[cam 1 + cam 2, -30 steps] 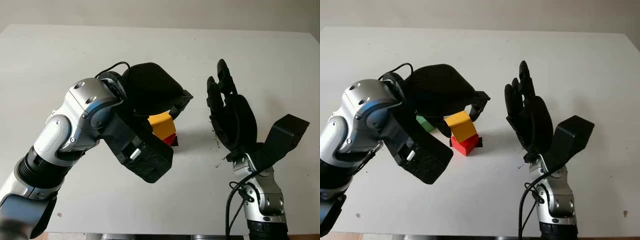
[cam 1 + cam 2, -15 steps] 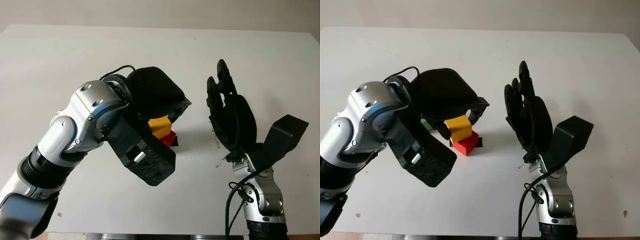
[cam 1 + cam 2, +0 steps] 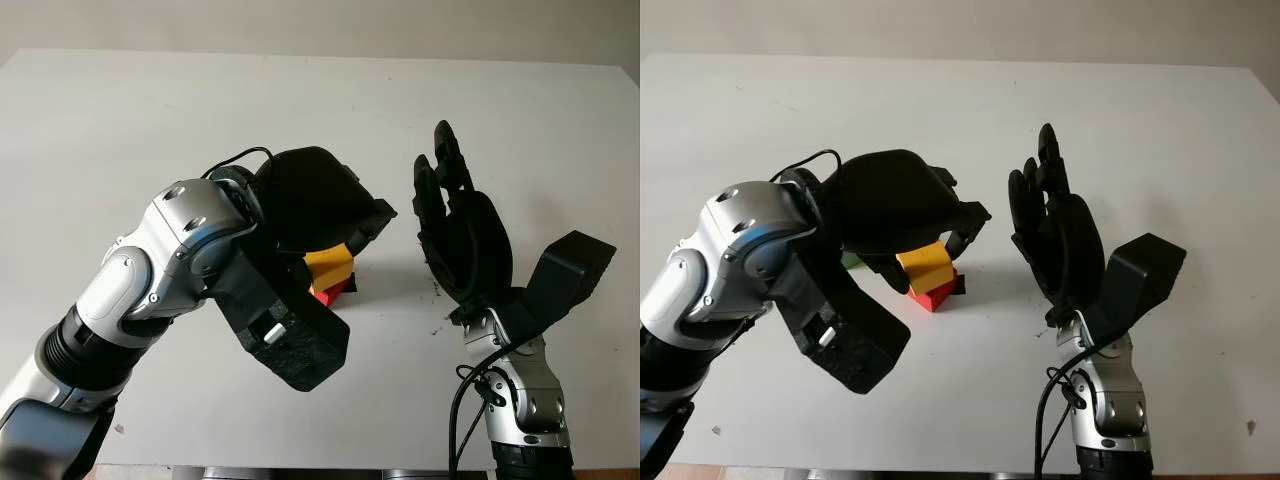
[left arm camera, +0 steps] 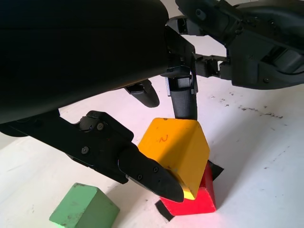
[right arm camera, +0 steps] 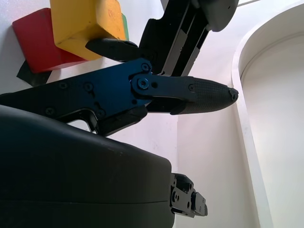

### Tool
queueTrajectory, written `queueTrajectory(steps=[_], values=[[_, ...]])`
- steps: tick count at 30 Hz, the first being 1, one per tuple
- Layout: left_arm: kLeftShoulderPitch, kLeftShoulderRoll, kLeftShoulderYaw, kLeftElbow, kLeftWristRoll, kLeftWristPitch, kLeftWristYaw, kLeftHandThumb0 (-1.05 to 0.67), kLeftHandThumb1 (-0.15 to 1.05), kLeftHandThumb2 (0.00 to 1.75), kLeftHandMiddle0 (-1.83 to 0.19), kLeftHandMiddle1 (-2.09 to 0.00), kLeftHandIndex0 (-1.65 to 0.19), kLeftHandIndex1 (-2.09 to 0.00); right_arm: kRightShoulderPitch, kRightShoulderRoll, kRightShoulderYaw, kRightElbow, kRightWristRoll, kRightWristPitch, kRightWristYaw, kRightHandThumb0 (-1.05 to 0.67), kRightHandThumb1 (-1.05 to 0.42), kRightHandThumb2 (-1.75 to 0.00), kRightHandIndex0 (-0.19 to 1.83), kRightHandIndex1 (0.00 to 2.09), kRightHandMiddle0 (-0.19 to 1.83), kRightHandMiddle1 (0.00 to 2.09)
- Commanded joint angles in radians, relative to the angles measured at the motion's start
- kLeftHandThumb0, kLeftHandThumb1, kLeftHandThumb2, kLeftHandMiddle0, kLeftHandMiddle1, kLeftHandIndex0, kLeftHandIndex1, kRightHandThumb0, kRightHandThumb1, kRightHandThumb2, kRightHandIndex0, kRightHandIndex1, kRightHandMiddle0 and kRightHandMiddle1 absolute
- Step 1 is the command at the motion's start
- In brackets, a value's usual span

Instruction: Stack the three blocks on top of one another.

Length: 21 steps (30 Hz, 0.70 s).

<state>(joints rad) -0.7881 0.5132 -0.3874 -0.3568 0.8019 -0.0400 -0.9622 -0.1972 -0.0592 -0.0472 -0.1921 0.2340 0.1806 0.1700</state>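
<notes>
Because the yellow block (image 4: 176,147) sits tilted on the red block (image 4: 194,202), one lower corner overhanging, we judge levelling it to be the coming move. We see the left hand (image 3: 902,205) directly above, its fingers (image 4: 147,173) pinching the yellow block's sides. The green block (image 4: 83,207) lies nearby on the surface (image 3: 150,110); the right hand (image 3: 460,225) stands open, well apart.

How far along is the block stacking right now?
Nothing is finished yet. In hand: the left hand grips the yellow wooden block, tilted on the red wooden block, not yet released. Left: the green wooden block sits on the white table. The right hand is open nearby.
</notes>
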Motion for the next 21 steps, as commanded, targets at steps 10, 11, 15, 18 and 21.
queueTrajectory(steps=[10, 11, 15, 18, 21], values=[[0.008, 0.025, -0.017, 0.000, 0.053, -0.029, 0.032, -0.42, 0.98, 0.06, -0.13, -0.57, -0.18, -1.62, 0.015, 0.001, -0.001, 0.001, -0.007, -0.013, -0.003, -0.76, -1.05, -0.44, -0.19, 0.00, -0.19, 0.01], [0.006, 0.031, -0.021, 0.002, 0.072, -0.041, 0.035, -0.43, 0.99, 0.05, -0.14, -0.48, -0.15, -1.58, 0.015, 0.000, -0.001, 0.002, -0.007, -0.016, -0.001, -0.76, -1.05, -0.44, -0.19, 0.00, -0.19, 0.02], [0.000, 0.042, -0.028, 0.016, 0.106, -0.076, 0.029, -0.50, 0.95, 0.05, -0.11, -0.11, -0.04, -0.85, 0.016, 0.001, -0.004, 0.006, -0.001, -0.024, 0.005, -0.76, -1.05, -0.44, -0.19, 0.00, -0.19, 0.02], [-0.002, 0.043, -0.033, 0.018, 0.134, -0.089, 0.024, -0.59, 0.90, 0.05, 0.03, -0.04, -0.07, -0.20, 0.016, 0.004, -0.006, 0.004, 0.007, -0.016, 0.005, -0.76, -1.05, -0.43, -0.19, 0.00, -0.19, 0.02], [0.000, 0.044, -0.035, 0.014, 0.154, -0.100, 0.021, -0.59, 0.89, 0.05, 0.13, -0.01, 0.02, -0.06, 0.016, 0.000, -0.001, 0.002, -0.004, -0.017, -0.001, -0.76, -1.05, -0.44, -0.19, 0.00, -0.19, 0.02]])
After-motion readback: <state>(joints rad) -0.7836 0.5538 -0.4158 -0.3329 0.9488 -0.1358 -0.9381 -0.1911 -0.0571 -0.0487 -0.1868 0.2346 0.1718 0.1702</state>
